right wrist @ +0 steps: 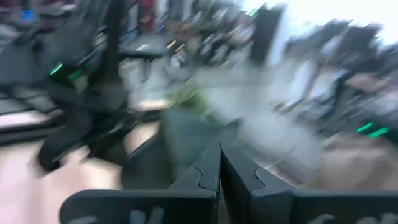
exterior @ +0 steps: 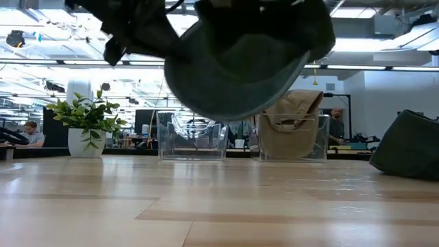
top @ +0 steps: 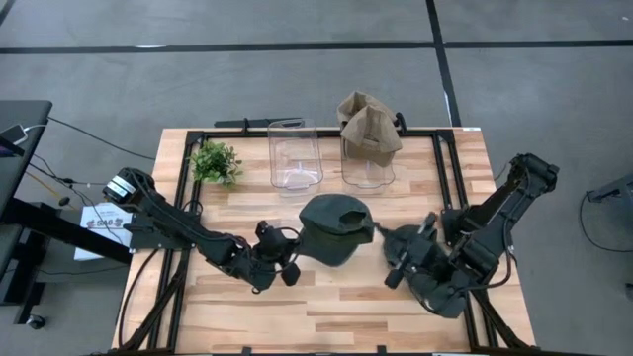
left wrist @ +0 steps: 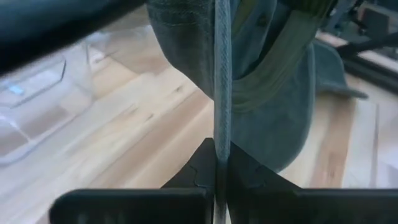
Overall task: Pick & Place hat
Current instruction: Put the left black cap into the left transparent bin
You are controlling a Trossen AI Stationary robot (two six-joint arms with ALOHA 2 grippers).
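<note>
We see the dark green hat (top: 334, 227) hanging above the middle of the wooden table (top: 396, 307), in front of two clear bins. In the low view it floats clear of the tabletop. The left gripper (left wrist: 221, 163) pinches the hat's brim edge between its pressed fingers. The right gripper (right wrist: 219, 163) holds the hat's edge on the other side, fingers pressed together. The empty bin (top: 295, 156) stands beside the one holding a tan hat (top: 369, 124); a small potted plant (top: 216, 161) stands at the far left.
</note>
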